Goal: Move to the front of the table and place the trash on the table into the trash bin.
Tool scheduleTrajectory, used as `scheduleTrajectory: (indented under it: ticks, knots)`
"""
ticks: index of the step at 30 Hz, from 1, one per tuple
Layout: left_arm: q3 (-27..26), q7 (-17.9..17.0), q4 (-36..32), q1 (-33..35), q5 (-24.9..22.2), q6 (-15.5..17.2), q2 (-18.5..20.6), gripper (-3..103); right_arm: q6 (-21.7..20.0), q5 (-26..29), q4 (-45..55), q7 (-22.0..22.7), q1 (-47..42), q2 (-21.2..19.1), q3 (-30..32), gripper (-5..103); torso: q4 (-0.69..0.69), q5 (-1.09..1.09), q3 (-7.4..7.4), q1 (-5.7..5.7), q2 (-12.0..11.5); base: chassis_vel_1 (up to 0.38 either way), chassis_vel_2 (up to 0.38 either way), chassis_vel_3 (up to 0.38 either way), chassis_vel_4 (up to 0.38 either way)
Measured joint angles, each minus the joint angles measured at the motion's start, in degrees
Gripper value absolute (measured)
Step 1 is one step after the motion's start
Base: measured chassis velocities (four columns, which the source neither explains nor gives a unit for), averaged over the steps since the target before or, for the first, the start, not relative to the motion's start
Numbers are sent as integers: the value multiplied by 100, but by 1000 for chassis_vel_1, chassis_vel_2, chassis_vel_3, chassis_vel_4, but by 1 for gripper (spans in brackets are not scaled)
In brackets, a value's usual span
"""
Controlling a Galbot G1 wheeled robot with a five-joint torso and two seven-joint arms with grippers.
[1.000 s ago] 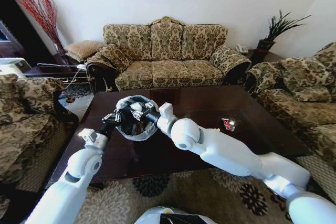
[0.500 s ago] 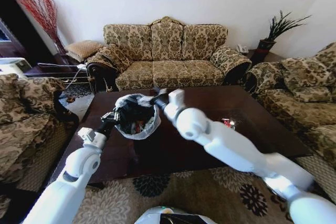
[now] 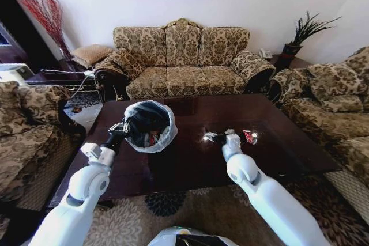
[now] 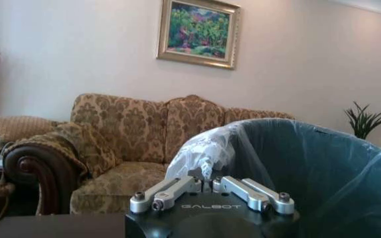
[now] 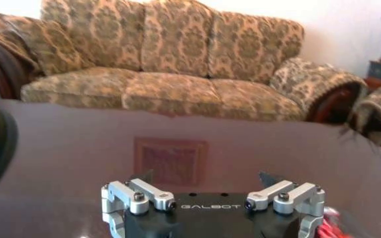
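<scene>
Left pincer (image 3: 122,128) pinching trash bin (image 3: 151,126) rim; right pincer (image 3: 214,136) spread near crushed red-white can (image 3: 249,136).

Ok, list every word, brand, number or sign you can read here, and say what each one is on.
"GALBOT": on the black body of the left claw, shut on the trash bin rim.
"GALBOT": on the black body of the right claw, open above the table.
The crushed red-white can: print too small to read.
</scene>
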Motion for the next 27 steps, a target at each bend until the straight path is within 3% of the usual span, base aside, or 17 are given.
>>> scheduleTrajectory:
  ticks: [12, 17, 19, 27]
  knots:
    - [-18, 42, -90, 50, -2, -76, -74, 3, 216, -388, -439, -130, 20, 149, -111, 100, -2, -1, 0, 0, 0, -241, -229, 229, 226]
    - [25, 65, -149, 41, 0, -89, -66, 3, 557, -256, -929, -205, 93, 442, -219, 100, -3, 4, 0, 1, 0, -147, -152, 126, 108]
    - [73, 86, -149, 36, 4, -89, -44, 3, 934, -248, -1338, -299, 182, 625, -377, 100, -2, 1, 0, 0, 0, -2, -33, 17, -1]
    - [63, 82, -190, 97, 25, -89, -29, 3, 1266, -342, -2189, -337, 401, 1150, -524, 100, 8, -3, 0, 1, 0, 39, 35, -15, -11]
